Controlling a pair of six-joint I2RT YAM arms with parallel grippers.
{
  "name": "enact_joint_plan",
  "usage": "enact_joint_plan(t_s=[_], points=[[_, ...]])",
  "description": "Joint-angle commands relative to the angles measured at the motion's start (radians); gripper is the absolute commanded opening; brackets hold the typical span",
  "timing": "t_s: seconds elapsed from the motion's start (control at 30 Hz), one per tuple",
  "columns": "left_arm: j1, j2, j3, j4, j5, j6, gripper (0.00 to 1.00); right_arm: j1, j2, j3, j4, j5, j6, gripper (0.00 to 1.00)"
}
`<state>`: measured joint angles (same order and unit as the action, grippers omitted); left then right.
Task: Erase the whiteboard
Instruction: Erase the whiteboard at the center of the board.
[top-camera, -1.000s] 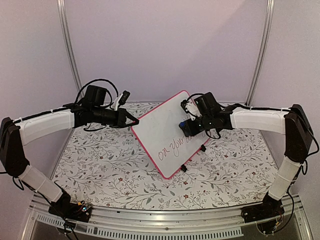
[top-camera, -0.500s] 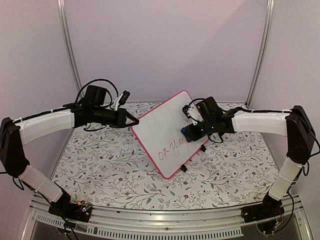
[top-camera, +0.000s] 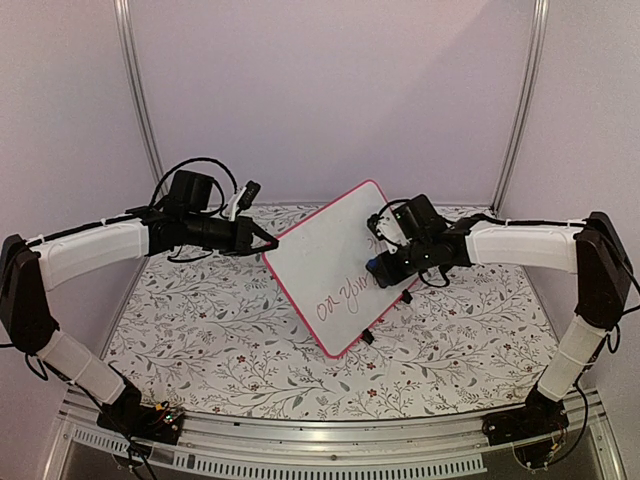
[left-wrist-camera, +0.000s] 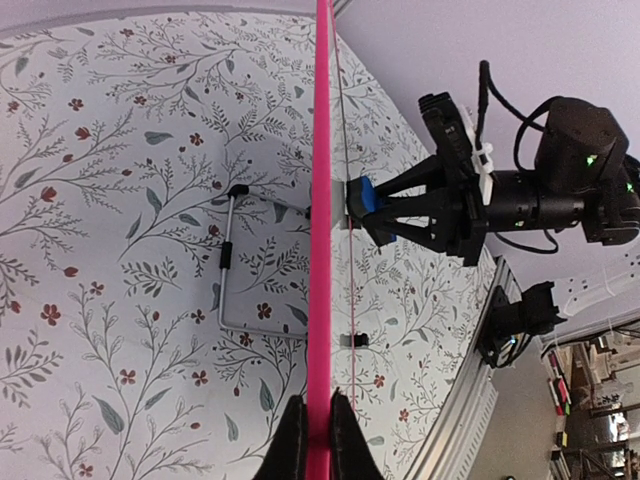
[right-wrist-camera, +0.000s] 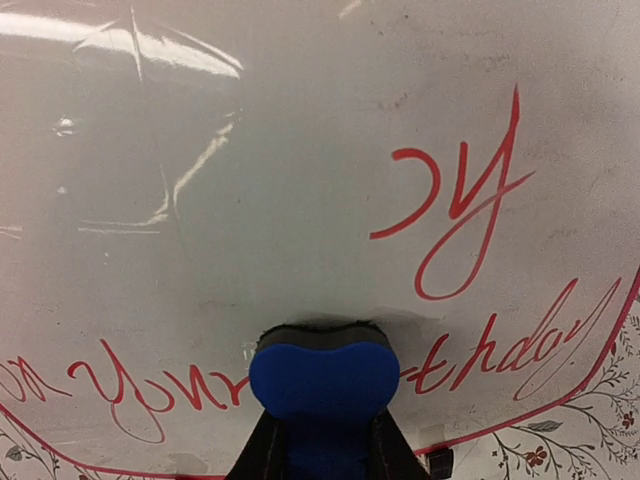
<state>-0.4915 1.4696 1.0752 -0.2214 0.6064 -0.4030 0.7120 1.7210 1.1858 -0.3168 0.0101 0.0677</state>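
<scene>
From my station, the whiteboard (top-camera: 330, 262) stands propped at a tilt over the middle of the desk (top-camera: 200, 340), nearer the far edge, with its written face towards the right arm. I cannot tell whether its low corner touches the floral cover.

The writing is red cursive. Along the board's lower edge I read "on Your" at one end and "thday" at the other in the right wrist view. Above that line sit two loose strokes, something like "c" and "y", which I cannot read for sure. I see no brand or label.

The left gripper (top-camera: 266, 241) is clenched on the pink frame (left-wrist-camera: 322, 200) at the board's left edge. Its wrist view shows the board edge-on, with both fingers (left-wrist-camera: 292, 445) pinching the rim.

The right gripper (top-camera: 386, 266) grasps a blue eraser (right-wrist-camera: 323, 380), jaws tight on its sides. The eraser's dark felt face presses flat on the board in the gap between "Your" and "thday". Eraser and fingers hide whatever is written there.

Behind the board, the left wrist view shows a thin wire stand (left-wrist-camera: 226, 270) with black tips. Two small black clip feet (top-camera: 368, 338) hang off the board's lower right edge. Metal posts (top-camera: 137, 90) rise at the desk's far corners.
</scene>
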Motion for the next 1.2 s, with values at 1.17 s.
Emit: enact_joint_plan(t_s=[1.17], points=[[-0.008,-0.021,-0.003,0.024,0.044,0.037,0.0,-0.06,0.089,0.134,-0.012,0.001,0.016,0.0]])
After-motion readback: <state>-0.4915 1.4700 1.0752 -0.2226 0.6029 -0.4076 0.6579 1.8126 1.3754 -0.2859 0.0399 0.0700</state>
